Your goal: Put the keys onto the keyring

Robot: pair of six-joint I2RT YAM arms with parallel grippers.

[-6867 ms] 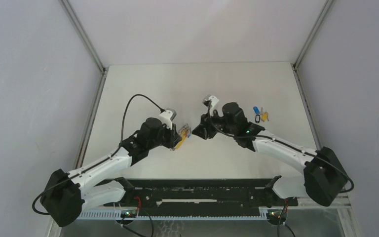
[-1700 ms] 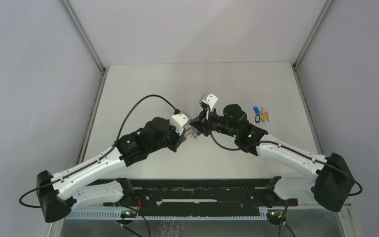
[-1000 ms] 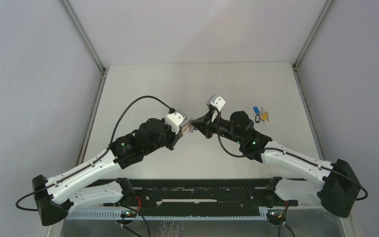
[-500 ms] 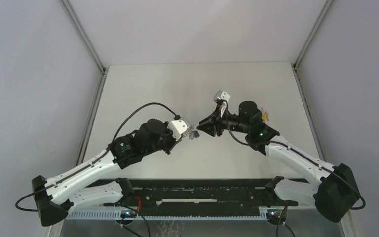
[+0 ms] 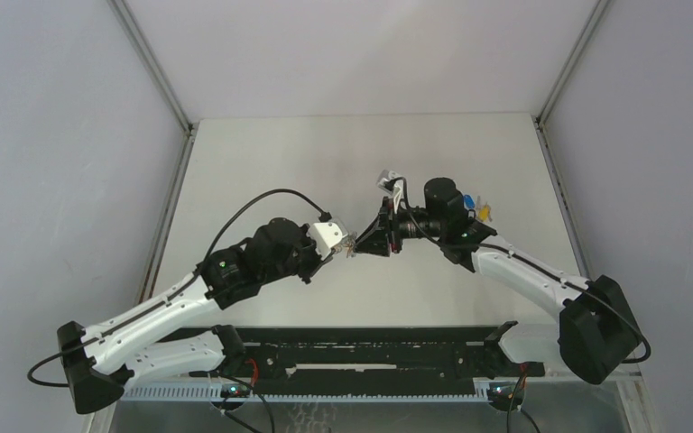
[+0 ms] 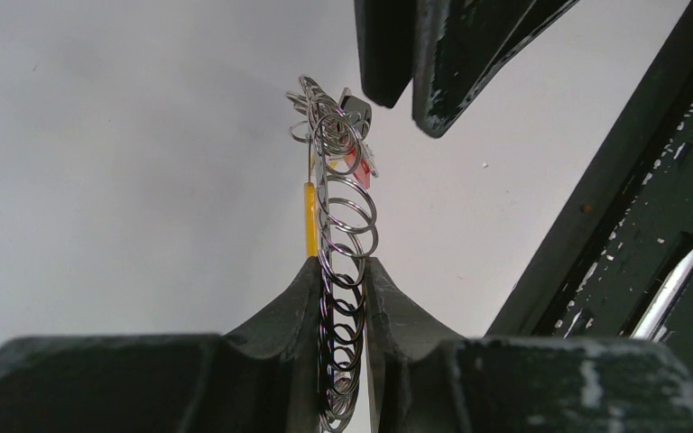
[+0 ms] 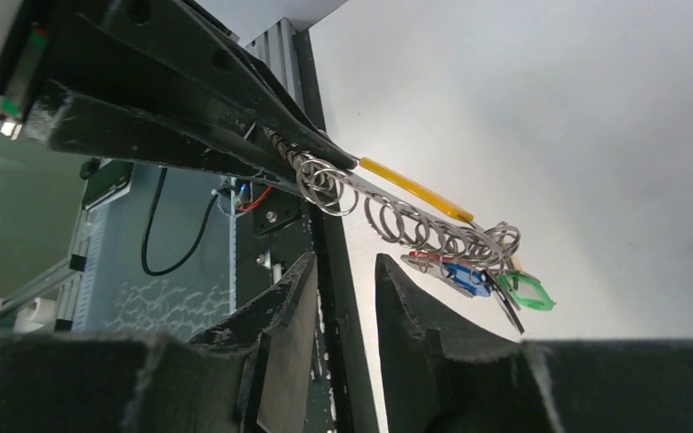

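My left fingers [image 6: 300, 302] clamp keyring [image 6: 343, 194]; right fingers [image 7: 406, 311] narrow, empty. Between keys, I reckon. Next: right grabs key [image 5: 484, 211] in midair, needs a fine pinch.

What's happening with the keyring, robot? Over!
Left gripper clamped on keyring. Right gripper open, empty, close beside it. Loose keys lie on table. Nothing blocking.
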